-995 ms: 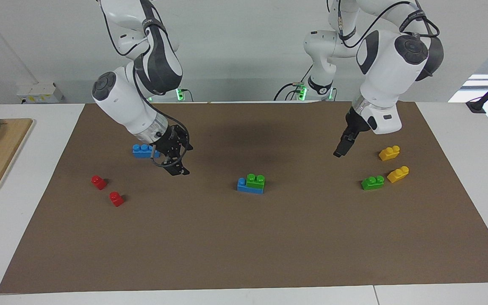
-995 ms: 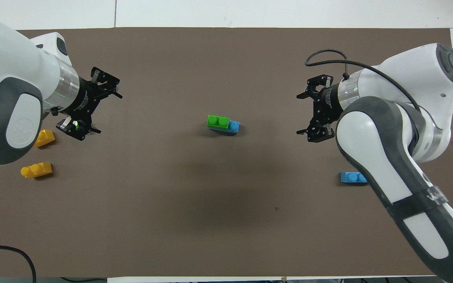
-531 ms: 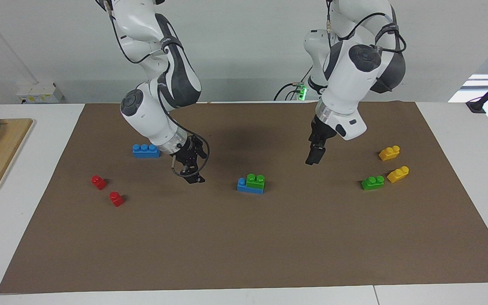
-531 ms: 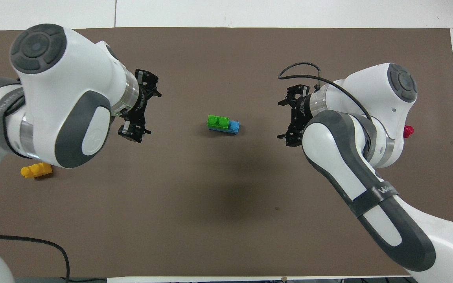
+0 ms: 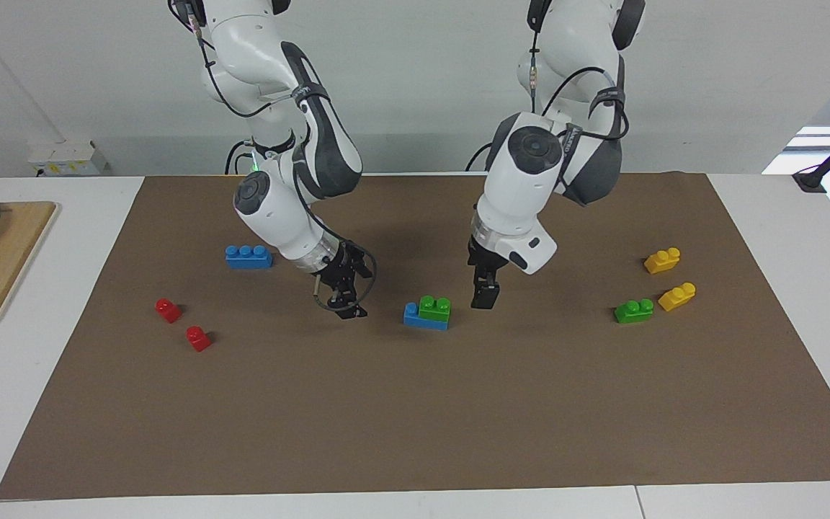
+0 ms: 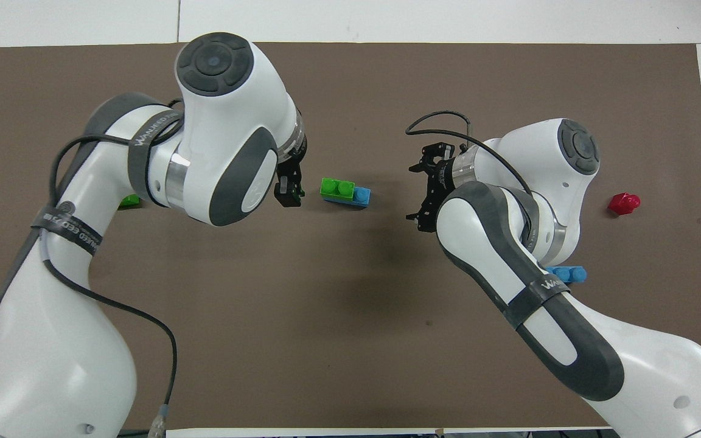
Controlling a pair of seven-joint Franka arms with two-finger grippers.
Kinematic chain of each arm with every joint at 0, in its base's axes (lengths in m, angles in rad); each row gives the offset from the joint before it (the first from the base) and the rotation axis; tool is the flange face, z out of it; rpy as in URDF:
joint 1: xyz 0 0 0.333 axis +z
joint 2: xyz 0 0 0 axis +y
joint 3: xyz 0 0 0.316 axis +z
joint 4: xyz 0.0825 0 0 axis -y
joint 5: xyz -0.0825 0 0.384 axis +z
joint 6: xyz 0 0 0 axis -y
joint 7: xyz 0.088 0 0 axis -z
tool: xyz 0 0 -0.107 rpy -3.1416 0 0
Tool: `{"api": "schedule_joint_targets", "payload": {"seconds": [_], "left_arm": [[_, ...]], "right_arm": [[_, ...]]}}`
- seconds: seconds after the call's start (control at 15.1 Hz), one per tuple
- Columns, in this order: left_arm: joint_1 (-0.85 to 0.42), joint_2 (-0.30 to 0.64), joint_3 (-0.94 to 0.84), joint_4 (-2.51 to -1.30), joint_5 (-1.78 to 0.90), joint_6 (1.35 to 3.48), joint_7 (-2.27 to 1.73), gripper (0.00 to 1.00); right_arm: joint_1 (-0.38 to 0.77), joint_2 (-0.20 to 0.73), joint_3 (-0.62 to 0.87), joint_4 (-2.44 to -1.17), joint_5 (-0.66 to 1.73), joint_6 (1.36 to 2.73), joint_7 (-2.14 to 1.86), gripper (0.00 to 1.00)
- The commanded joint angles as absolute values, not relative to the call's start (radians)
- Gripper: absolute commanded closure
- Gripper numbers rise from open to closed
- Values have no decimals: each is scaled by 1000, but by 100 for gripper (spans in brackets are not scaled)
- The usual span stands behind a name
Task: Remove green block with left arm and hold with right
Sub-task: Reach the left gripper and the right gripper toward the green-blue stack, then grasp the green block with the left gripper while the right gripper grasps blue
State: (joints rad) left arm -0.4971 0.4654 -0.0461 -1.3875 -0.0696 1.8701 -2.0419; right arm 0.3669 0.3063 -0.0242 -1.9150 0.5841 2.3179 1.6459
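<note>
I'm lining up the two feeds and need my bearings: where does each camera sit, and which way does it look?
Facing view: high across the table, looking at the robots; both arms hang from the top, left pincer and right pincer flanking the green block on its blue brick.
Overhead view: above the robots' end, looking steeply down; arms enter from the bottom.
Shared: the green block, both pincers, half a turn apart.

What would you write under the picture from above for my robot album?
Two robot arms close in on a green block stacked on a blue brick, left gripper and right gripper beside it.
</note>
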Motion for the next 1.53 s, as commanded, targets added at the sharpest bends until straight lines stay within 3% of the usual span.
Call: {"api": "schedule_joint_targets", "payload": {"seconds": [0.0, 0.6, 1.46], "left_arm": [[-520, 518, -31, -1324, -46, 1882, -2131, 0], [-580, 581, -26, -1327, 0, 1968, -2180, 0], [-618, 522, -28, -1548, 75, 2126, -2235, 0]], "right_arm": [[396, 331, -25, -1919, 629, 2367, 1651, 3], [445, 379, -25, -1905, 684, 2451, 1666, 3], [518, 469, -25, -1871, 696, 2566, 1690, 3]]}}
